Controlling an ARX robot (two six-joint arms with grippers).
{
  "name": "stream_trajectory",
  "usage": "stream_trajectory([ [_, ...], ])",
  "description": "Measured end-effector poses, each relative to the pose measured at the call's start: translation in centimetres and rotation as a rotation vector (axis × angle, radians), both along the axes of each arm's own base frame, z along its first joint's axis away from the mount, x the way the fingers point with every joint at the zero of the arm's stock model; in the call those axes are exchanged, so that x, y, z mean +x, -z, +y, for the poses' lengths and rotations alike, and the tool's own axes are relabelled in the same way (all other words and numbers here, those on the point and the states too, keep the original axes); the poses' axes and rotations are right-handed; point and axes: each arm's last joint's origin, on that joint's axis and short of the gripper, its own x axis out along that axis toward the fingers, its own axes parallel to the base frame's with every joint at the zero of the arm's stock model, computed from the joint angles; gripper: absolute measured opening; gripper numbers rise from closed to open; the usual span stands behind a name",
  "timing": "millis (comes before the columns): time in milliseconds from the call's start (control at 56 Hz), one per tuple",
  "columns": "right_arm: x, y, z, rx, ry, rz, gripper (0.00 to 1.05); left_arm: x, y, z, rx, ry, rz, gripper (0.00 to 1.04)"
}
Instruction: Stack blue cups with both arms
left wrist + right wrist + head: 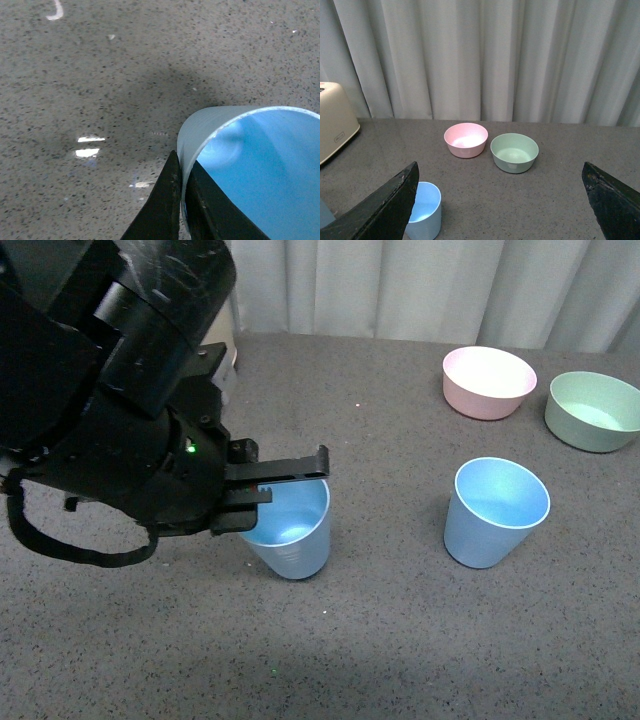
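- Left gripper point(285, 480) pinches the rim of the near-left light blue tapered plastic cup point(293, 530). One finger point(162, 210) is outside the wall, the other inside, both tight against it.
- That cup is left of centre over the grey speckled table point(400, 640) and leans a little. Cannot tell whether its base touches the table.
- The right-hand light blue tapered plastic cup point(495, 512) stands upright on the table, mouth up, well apart from the held one.
- Right gripper point(499, 170) is spread wide and holds nothing.
- Round pink plastic bowl point(489, 382) and round green plastic bowl point(593, 410) sit side by side further back, near the white curtain point(420, 285).
- Beige boxy appliance point(335, 122) sits at the table's far left.
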Motion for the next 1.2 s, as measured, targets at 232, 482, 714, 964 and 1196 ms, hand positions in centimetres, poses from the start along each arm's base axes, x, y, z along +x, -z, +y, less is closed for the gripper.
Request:
stream_trajectory([
  [232,0.0,0.0,0.0,0.0,0.0,0.0,0.95,1.0,0.5,-1.2,0.007,0.011,0.019,0.04],
  [482,0.0,0.0,0.0,0.0,0.0,0.0,0.95,1.4,0.4,-1.8,0.012,0.019,0.03,0.11],
  [714,0.0,0.0,0.0,0.0,0.0,0.0,0.95,1.0,-0.4,-1.6,-0.057,0.011,0.038,0.61],
  [964,0.0,0.0,0.0,0.0,0.0,0.0,0.95,0.8,-3.0,-0.3,-0.089,-0.033,-0.034,1.0],
  [1196,0.0,0.0,0.0,0.0,0.0,0.0,0.95,-1.5,0.4,2.4,0.158,-0.098,-0.56,0.73],
])
